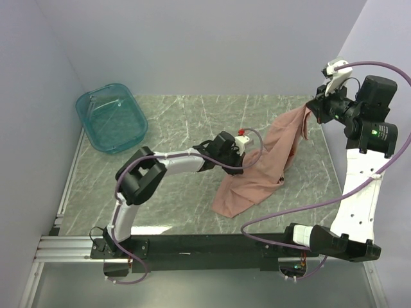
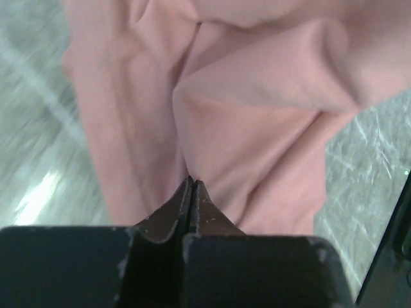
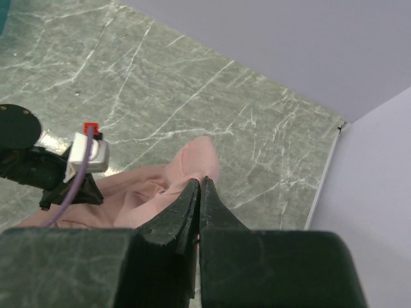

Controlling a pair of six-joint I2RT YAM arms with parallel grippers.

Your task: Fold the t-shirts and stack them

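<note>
Confirm the pinch first at the left gripper (image 2: 191, 187): shut tip to tip, nosed against a fold of the dusty-pink short-sleeved cotton t-shirt (image 2: 257, 135) just ahead, with no cloth plainly caught between. Reopen and bite deeper if empty. Hold high with the right gripper (image 3: 200, 185), clamped on a bunched edge, the rest draped down to the green marbled tabletop (image 3: 160, 77) below. Pull apart evenly to spread flat. Cannot make out graphic, sleeves or collar.

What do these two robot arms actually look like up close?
The left arm and right arm are white shells with chunky black joints, trailing looping purple cables. The left gripper and right gripper each have two dark, pointed fingers. A green light glows on the right arm.
</note>
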